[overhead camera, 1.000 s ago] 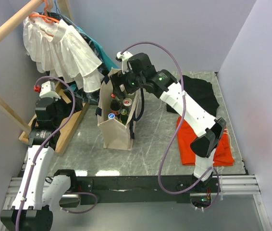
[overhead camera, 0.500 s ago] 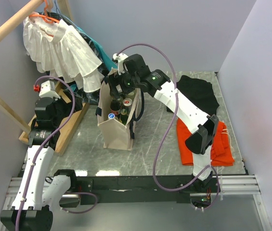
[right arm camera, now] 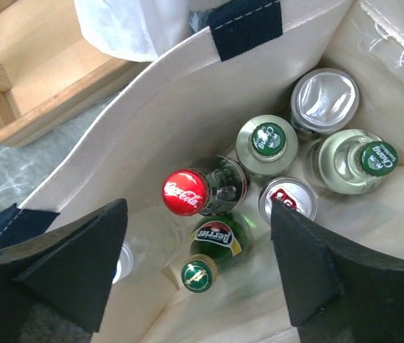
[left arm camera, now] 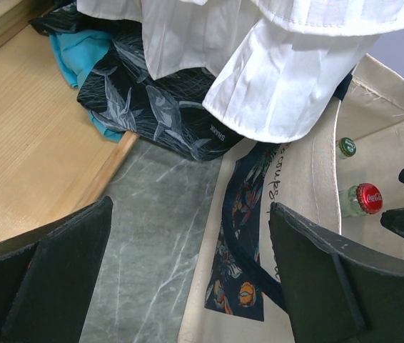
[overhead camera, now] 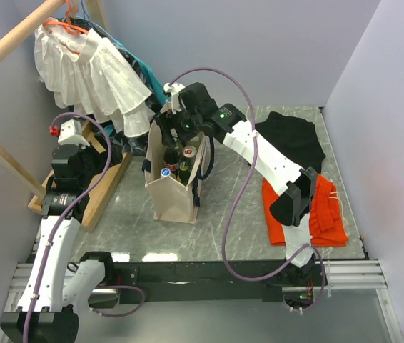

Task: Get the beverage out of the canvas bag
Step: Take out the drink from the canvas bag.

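The cream canvas bag (overhead camera: 168, 193) stands upright on the marble table with its mouth open, and its navy strap (left arm camera: 248, 236) hangs down its side. Inside are several beverages: a red-capped Coca-Cola bottle (right arm camera: 185, 192), a green Perrier bottle (right arm camera: 200, 275), a red-tabbed can (right arm camera: 288, 200), a silver can (right arm camera: 323, 96) and two green-capped bottles (right arm camera: 268, 139). My right gripper (right arm camera: 198, 207) hovers open just above the bag's mouth, its fingers on either side of the Coca-Cola and Perrier bottles, touching neither. My left gripper (left arm camera: 190, 206) is open and empty beside the bag's left wall.
A white ruffled garment (overhead camera: 91, 75) hangs from a wooden rail (overhead camera: 16, 39) and hangs to the left of the bag. A wooden tray (overhead camera: 105, 182) with dark and blue clothes lies to the left. Black cloth (overhead camera: 295, 139) and red cloth (overhead camera: 323, 214) lie on the right.
My right gripper has moved left and lower over the bag's mouth, and its jaws have narrowed a little. The left arm has not moved.
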Controlling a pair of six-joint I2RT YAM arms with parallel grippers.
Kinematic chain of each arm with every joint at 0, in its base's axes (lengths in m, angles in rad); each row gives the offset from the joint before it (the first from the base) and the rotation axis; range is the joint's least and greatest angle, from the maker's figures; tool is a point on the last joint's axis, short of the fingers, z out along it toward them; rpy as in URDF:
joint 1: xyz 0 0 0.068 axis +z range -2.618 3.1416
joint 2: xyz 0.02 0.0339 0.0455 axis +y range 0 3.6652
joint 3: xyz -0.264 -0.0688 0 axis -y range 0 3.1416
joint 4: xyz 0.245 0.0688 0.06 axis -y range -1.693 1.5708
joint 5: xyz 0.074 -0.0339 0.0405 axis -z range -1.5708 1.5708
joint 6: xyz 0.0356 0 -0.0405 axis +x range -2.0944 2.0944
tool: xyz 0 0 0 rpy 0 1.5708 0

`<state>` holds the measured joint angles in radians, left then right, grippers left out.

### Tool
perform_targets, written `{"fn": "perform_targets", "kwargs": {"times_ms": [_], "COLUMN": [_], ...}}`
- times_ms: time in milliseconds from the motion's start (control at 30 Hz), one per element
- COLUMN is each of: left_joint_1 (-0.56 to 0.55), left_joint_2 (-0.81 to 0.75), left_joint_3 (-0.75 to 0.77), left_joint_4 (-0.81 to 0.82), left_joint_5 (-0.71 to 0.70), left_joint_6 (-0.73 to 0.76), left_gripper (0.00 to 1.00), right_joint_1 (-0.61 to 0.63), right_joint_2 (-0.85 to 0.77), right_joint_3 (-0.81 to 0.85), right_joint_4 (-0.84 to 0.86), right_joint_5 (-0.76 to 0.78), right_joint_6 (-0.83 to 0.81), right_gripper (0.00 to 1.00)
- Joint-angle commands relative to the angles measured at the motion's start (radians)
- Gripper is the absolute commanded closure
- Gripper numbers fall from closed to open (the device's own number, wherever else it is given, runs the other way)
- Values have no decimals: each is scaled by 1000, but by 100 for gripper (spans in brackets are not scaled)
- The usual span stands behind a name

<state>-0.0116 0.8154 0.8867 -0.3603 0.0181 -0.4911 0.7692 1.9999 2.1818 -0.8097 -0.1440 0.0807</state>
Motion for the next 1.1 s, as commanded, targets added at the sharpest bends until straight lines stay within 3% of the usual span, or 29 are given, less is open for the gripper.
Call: {"fn": "perform_targets", "kwargs": {"times_ms": [0, 300, 733, 1067], "left_joint_1": [1, 1, -1, -1], "left_joint_2": [-7, -12, -18, -27], "left_joint_3": [23, 15, 9, 11], "left_joint_4": [32, 29, 21, 8], "left_joint_5": [-9, -15, -15, -15], "left_joint_6": [0, 2, 2, 3], "left_gripper": [4, 4, 4, 4], "right_joint_1": [13, 21, 30, 33], "right_joint_2": [11, 66, 92, 105], "right_joint_3": [59, 130, 142, 151], "right_joint_4": [3, -55, -74, -74], "right_joint_5": [-14, -11, 6, 23], "right_joint_6": [2, -2, -13, -18], "right_gripper": [17, 27, 24, 29]}}
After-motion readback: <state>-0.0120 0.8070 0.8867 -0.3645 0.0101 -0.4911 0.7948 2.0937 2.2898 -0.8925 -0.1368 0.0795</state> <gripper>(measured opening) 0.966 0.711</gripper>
